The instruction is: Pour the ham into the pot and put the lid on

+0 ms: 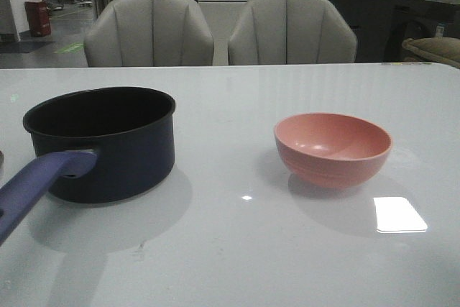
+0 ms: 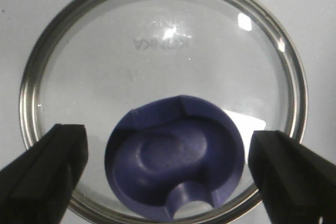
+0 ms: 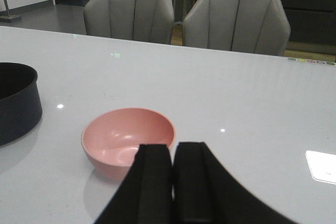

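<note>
Two vessels on the table (image 1: 237,249), well apart in the front view: pot (image 1: 108,145) at 9 o'clock with its handle (image 1: 39,185) running out toward 7, bowl (image 1: 333,149) at 3 o'clock. No ham visible anywhere; bowl interior looks bare in both the front and right wrist views, pot interior too dark to read. Lid (image 2: 163,95) out of the front view, lying flat on the white surface under the left gripper (image 2: 167,174), knob (image 2: 176,158) up. Left jaws wide apart, one finger to each side of the knob, not touching it. Right gripper (image 3: 173,182) hanging near the bowl (image 3: 128,140) on its 6 o'clock side, fingers pressed together, holding nothing. Judged from the bare bowl: pouring probably done, covering now in hand. Next move, as a guess: lower the left gripper, close on the knob, lift the lid level, carry it across and centre it over the pot rim before release. Calls for a firm, square grip on the flared knob, and a flat, slow set-down of glass on metal.
</note>
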`<state>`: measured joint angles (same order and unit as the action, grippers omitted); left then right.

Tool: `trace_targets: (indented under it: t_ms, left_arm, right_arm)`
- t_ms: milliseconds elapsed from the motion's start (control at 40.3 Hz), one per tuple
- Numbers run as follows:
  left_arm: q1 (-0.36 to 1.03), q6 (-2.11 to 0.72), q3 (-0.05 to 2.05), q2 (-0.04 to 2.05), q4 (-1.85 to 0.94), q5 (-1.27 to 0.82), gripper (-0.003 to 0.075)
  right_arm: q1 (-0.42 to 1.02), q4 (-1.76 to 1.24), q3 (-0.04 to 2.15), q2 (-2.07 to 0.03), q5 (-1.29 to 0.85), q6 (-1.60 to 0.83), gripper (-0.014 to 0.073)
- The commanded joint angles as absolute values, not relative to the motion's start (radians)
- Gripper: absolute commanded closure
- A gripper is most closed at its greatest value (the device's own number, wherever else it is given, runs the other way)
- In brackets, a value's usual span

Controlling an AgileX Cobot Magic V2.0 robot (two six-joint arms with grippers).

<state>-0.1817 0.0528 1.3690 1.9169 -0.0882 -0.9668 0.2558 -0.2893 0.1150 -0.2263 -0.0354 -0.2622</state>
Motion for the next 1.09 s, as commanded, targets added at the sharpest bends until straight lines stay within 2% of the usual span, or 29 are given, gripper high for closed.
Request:
trace_targets:
  t_ms: [0, 99, 298, 422, 546, 770, 1068]
  left_arm:
    - [-0.182, 0.056, 1.402, 1.891, -0.093, -0.949, 0.0071]
    - [-0.182, 0.054, 1.402, 1.908, -0.093, -0.949, 0.0141]
    - [-0.182, 0.054, 1.414, 1.914, -0.093, -0.943, 0.0395]
    - [-0.182, 0.054, 1.454, 1.914, -0.093, -0.979, 0.0476]
    - [-0.182, 0.054, 1.512, 1.914, -0.093, -1.029, 0.0515]
    - [-0.17, 0.054, 1.61, 1.901, -0.102, -1.117, 0.0535]
    - [-0.036, -0.015, 1.709, 1.829, -0.102, -1.112, 0.0535]
  right_arm:
    - [0.258, -0.286, 0.143, -0.233, 0.04, -0.263, 0.0435]
    - [0.258, -0.286, 0.143, -0.233, 0.04, -0.263, 0.0435]
    - [0.258, -0.286, 0.143, -0.233, 0.04, -0.263, 0.0435]
    - [0.258, -0.286, 0.143, -0.233, 0.041, -0.263, 0.0435]
    - [0.258, -0.286, 0.143, -0.233, 0.041, -0.263, 0.0435]
    - [0.258, -0.286, 0.143, -0.233, 0.041, -0.263, 0.0435]
    - [0.258, -0.286, 0.143, -0.233, 0.041, -0.263, 0.0435]
